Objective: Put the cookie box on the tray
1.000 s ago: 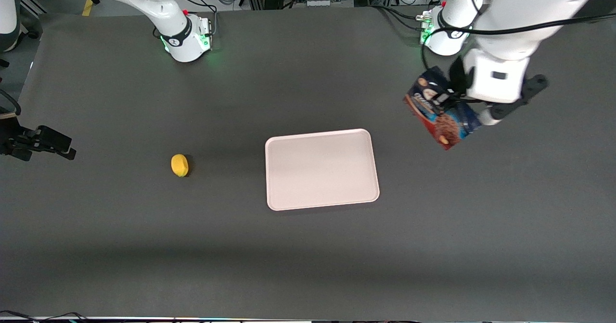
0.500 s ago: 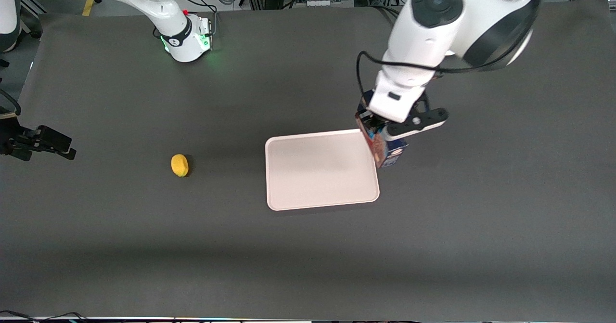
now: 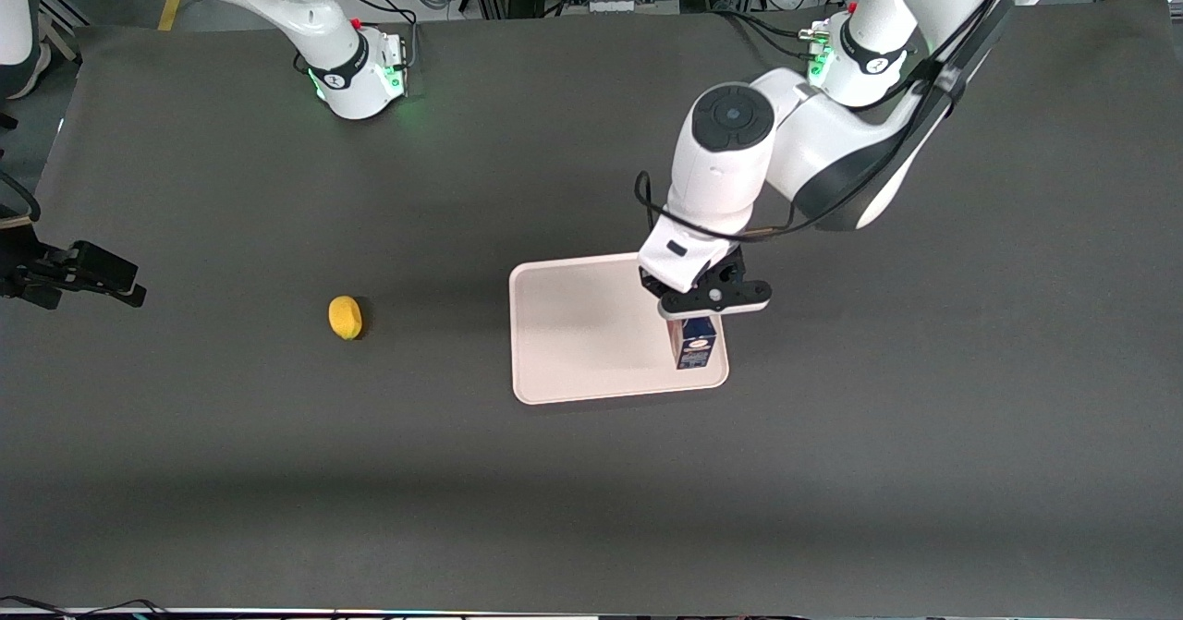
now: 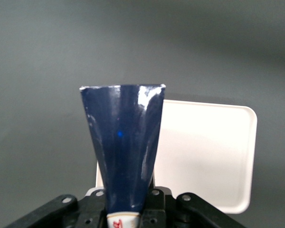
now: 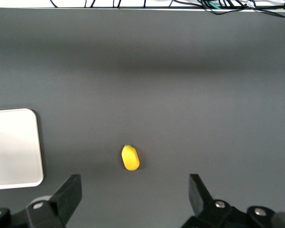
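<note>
The dark blue cookie box (image 3: 696, 344) is held in the air above the pale pink tray (image 3: 582, 334), at the tray's corner nearer the front camera and toward the working arm's end. The left arm's gripper (image 3: 700, 310) is directly above the box and shut on its upper part. In the left wrist view the box's dark blue narrow side (image 4: 126, 142) runs out from between the jaws, with the tray (image 4: 209, 152) beneath it.
A small yellow lump (image 3: 345, 317) lies on the dark table mat toward the parked arm's end, apart from the tray; it also shows in the right wrist view (image 5: 130, 157). The left arm's elbow (image 3: 739, 139) hangs above the bare mat between the tray and the arm's base.
The left gripper has carried the cookie box from the working arm's end of the table over the tray's edge and brought it above the tray's near corner, turning it edge-on.
</note>
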Available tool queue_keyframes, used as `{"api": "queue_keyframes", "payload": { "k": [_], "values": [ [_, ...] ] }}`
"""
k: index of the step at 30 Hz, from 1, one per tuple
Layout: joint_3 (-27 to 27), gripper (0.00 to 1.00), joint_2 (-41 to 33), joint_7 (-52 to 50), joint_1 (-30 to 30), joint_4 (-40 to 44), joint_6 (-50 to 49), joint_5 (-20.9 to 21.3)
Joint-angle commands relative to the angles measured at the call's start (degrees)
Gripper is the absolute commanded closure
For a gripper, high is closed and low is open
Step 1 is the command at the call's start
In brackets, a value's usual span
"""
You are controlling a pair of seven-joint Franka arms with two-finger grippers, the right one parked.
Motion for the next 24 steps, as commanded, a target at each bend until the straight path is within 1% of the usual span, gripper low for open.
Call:
{"api": "queue_keyframes", "payload": {
  "k": [1, 5, 7, 17, 22, 24],
  "values": [
    [-0.31, 0.86, 2.84, 1.09, -0.17, 0.27, 1.50, 2.76],
    [-0.14, 0.86, 5.92, 1.00, -0.08, 0.27, 2.12, 6.45],
    [-0.05, 0.86, 7.41, 0.74, 0.01, 0.27, 2.56, 7.51],
    [0.22, 0.84, 10.76, -1.64, -0.17, -0.08, 4.67, 7.60],
    [0.74, 0.84, 11.20, -1.81, 0.01, -2.45, 6.60, 9.27],
    [1.36, 0.84, 11.46, -1.90, -0.08, -3.24, 7.30, 9.27]
  ]
}}
